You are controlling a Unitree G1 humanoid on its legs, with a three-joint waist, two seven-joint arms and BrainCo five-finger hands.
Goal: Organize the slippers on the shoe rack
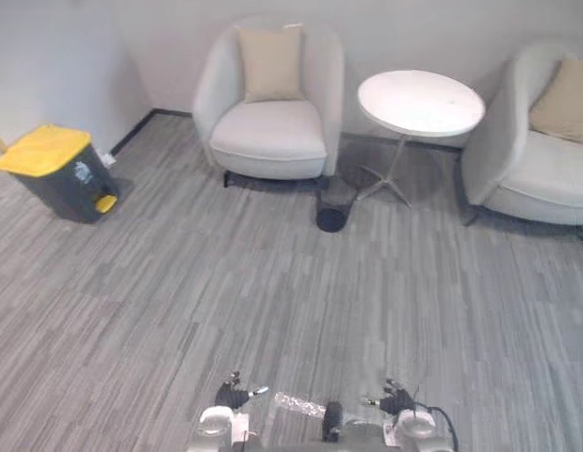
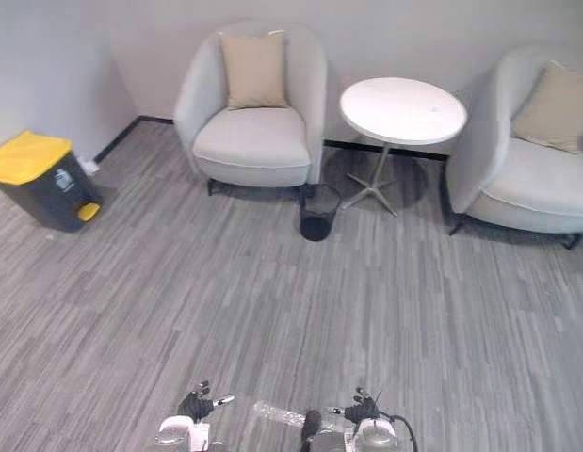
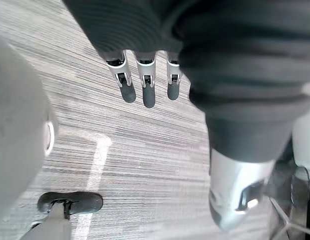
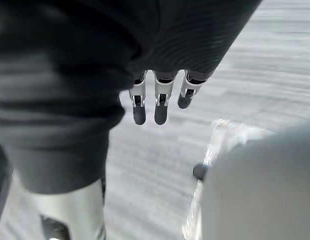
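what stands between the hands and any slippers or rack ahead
Cannot tell. The left hand and right hand hang open over floor; ahead stand two armchairs, a round table, a black bin, a yellow-lidded bin.

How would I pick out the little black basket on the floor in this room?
Find the round white table between the two pale armchairs. On the floor beside its metal foot, near a front corner of the left armchair, stands a small round black basket. It is the only low dark thing there; the other bin, by the left wall, is larger with a yellow lid.
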